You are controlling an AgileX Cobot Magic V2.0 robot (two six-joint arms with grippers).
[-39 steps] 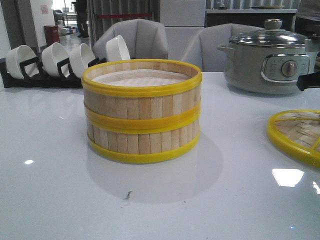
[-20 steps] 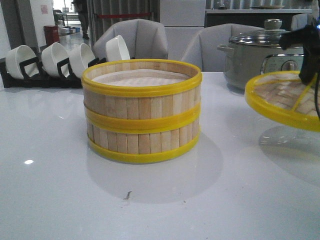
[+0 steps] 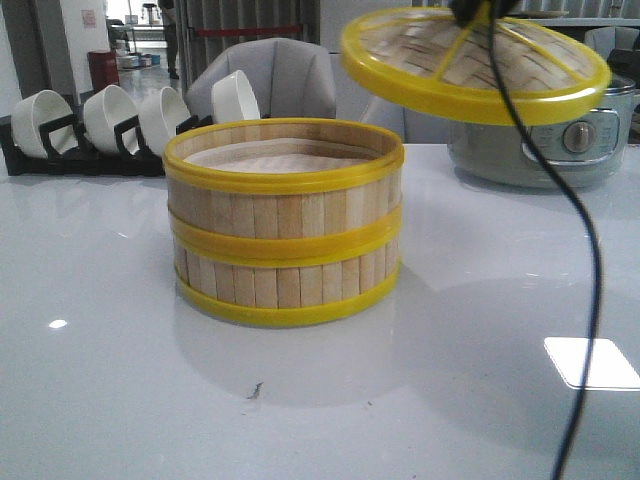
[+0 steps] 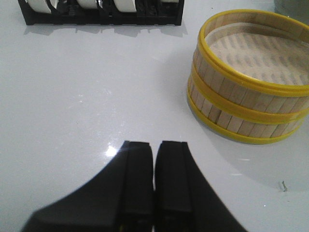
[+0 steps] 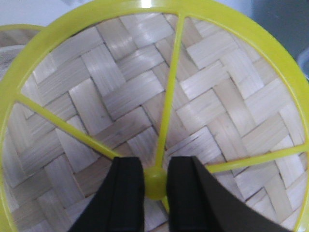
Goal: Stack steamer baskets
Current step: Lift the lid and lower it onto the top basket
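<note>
Front view first: the two steamer baskets [image 3: 284, 222] sit one on top of the other at the middle of the white counter [image 3: 100, 380], pale liner showing in the top ring. Up in the air, to their right and higher than their rim, hangs the woven lid [image 3: 474, 62], tilted, with a black cable [image 3: 590, 250] dangling in front. Right wrist view: the right gripper [image 5: 155, 186] has its jaws clamped on the lid's yellow knob [image 5: 155, 185]. Left wrist view: the left gripper [image 4: 154, 186] hovers low over bare counter near the baskets, jaws pressed together, holding nothing.
</note>
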